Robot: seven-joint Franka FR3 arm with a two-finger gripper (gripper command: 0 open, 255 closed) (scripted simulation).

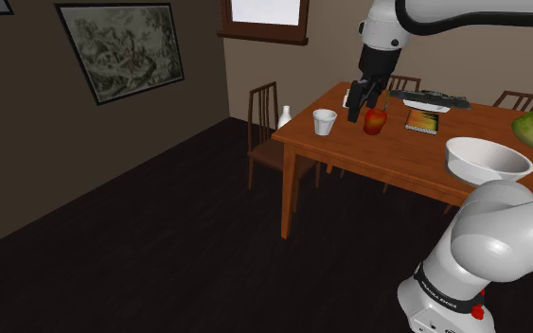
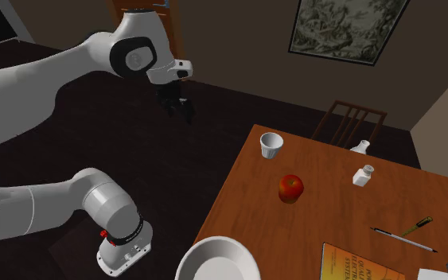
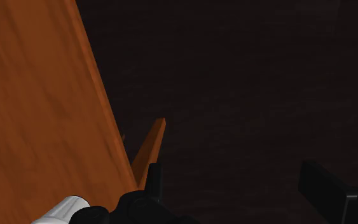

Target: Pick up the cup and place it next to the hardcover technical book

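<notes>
Shoulder view: the white cup (image 1: 324,121) stands near the table's (image 1: 397,156) corner on that view's left, well apart from the book (image 1: 422,120). Second exterior view: the arm (image 2: 55,79) arches high, gripper (image 2: 180,111) out over the floor (image 2: 222,95), so I'd swing it in above the cup's rim first. Wrist view: fingers (image 3: 323,184) spread wide, holding nothing.

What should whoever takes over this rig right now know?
Gripper: jaws open, empty, raised over the floor just off the table edge.
Cup: white, upright near the table corner, not held.
Book: flat on the table, farther along, beyond the apple.
Done: nothing yet.
Left: reach the cup, grasp it, carry it over, set it beside the book.
</notes>
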